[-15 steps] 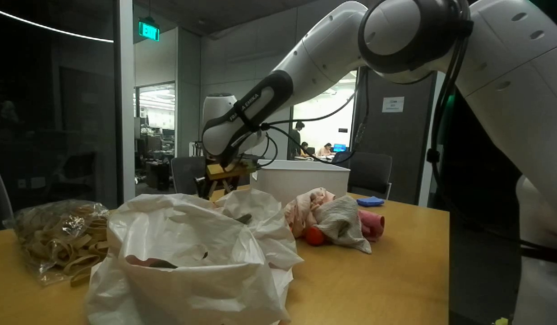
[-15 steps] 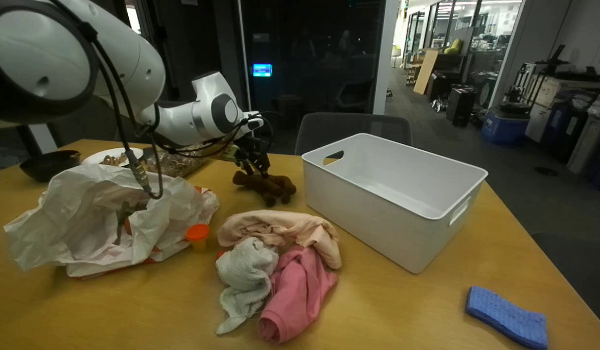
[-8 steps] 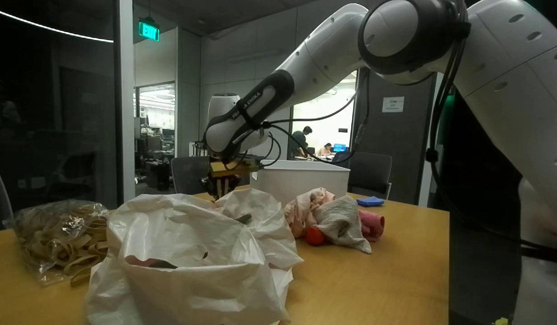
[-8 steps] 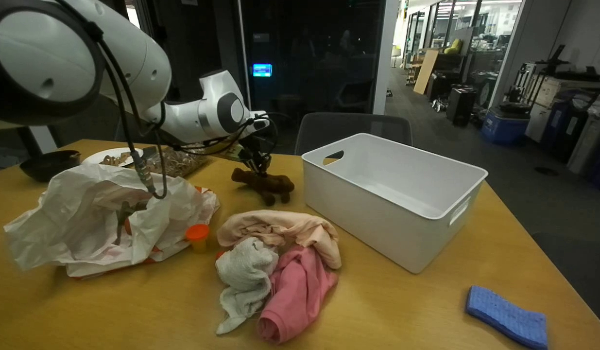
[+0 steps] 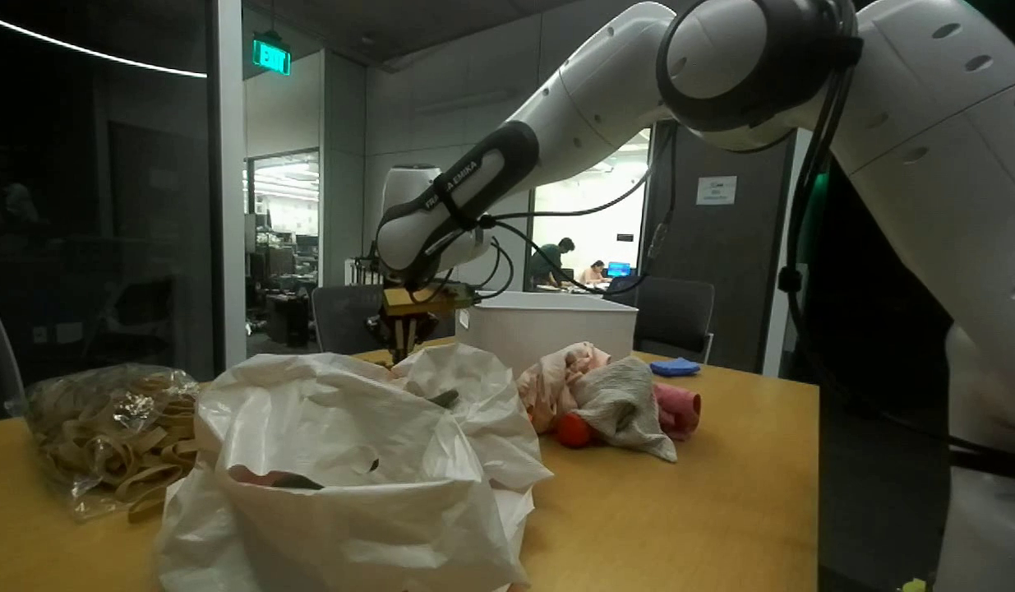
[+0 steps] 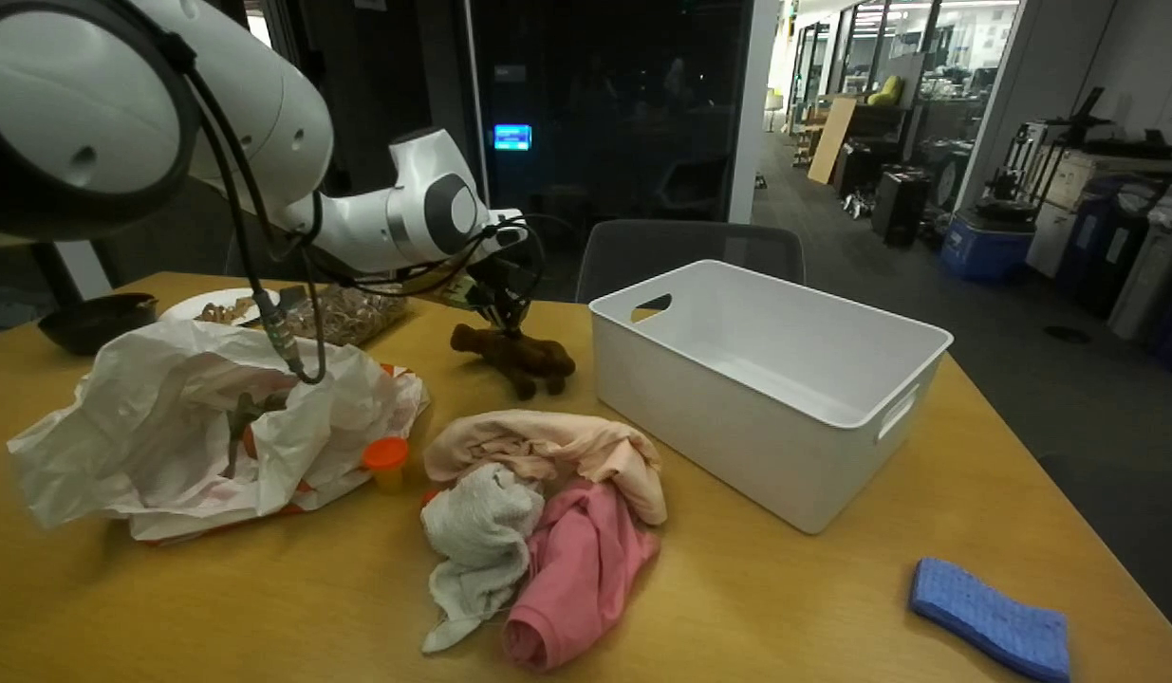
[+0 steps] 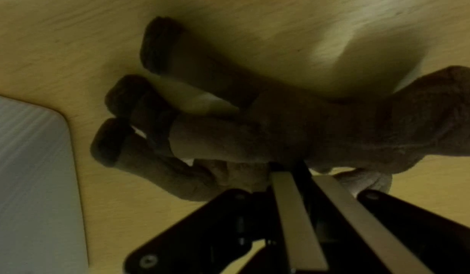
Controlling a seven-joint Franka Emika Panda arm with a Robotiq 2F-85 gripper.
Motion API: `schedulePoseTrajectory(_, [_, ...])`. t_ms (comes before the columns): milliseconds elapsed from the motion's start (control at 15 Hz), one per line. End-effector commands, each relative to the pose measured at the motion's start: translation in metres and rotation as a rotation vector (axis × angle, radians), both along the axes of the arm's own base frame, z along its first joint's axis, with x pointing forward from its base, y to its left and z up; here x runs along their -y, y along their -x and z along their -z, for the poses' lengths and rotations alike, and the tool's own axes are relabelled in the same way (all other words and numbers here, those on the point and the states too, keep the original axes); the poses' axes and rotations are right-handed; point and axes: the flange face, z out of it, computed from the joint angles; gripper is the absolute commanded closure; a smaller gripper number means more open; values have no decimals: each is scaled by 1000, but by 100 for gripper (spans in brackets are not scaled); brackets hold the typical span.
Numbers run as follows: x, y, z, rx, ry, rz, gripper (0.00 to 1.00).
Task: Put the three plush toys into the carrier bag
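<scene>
A brown plush toy (image 6: 538, 359) lies on the table beside the white bin, its dark-tipped limbs pointing toward the bin in the wrist view. My gripper (image 7: 292, 167) points down at the toy's middle, its fingers (image 7: 295, 217) close together and pinching the brown body (image 7: 352, 125). The bag hides most of this toy in an exterior view, where the gripper (image 5: 403, 353) shows behind it. The white carrier bag (image 5: 367, 526) stands crumpled with its mouth open. Inside it lies a grey-green thing (image 6: 244, 417) with some orange; whether these are plush toys I cannot tell.
Near the toy stands a white bin (image 6: 699, 398). Peach, grey and pink cloths (image 6: 586, 569) lie heaped beside an orange-lidded cup (image 6: 386, 455). A clear bag of tan strips (image 5: 121, 436), a black bowl (image 6: 97, 323) and a blue cloth (image 6: 989, 617) also sit on the table.
The gripper's fingers have come together on the brown plush toy. The arm's end has shifted slightly right in both exterior views, and one end of the toy sits a little higher.
</scene>
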Motion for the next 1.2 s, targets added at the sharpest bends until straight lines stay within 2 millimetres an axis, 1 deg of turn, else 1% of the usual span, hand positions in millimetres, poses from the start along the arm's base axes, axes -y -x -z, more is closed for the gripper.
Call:
schedulePoseTrajectory(0, [-5, 19, -45, 87, -42, -16, 92])
schedulePoseTrajectory(67, [-5, 24, -56, 109, -46, -19, 93])
schedulePoseTrajectory(267, [-6, 45, -87, 163, -76, -29, 92])
schedulePoseTrajectory(400, [-7, 66, -108, 194, -104, -46, 91])
schedulePoseTrajectory(600, [-15, 106, -141, 244, -171, -78, 93])
schedulePoseTrajectory(733, [-18, 124, -152, 251, -194, -95, 92])
schedulePoseTrajectory(800, [-18, 128, -151, 244, -190, -106, 66])
schedulePoseTrajectory(867, [-20, 132, -149, 230, -188, -120, 66])
schedulePoseTrajectory(933, [-23, 132, -142, 208, -191, -119, 63])
schedulePoseTrajectory(1000, [-25, 132, -135, 191, -186, -120, 55])
schedulePoseTrajectory(1067, [-28, 128, -125, 168, -177, -125, 48])
schedulePoseTrajectory(1133, [-30, 125, -116, 150, -172, -128, 38])
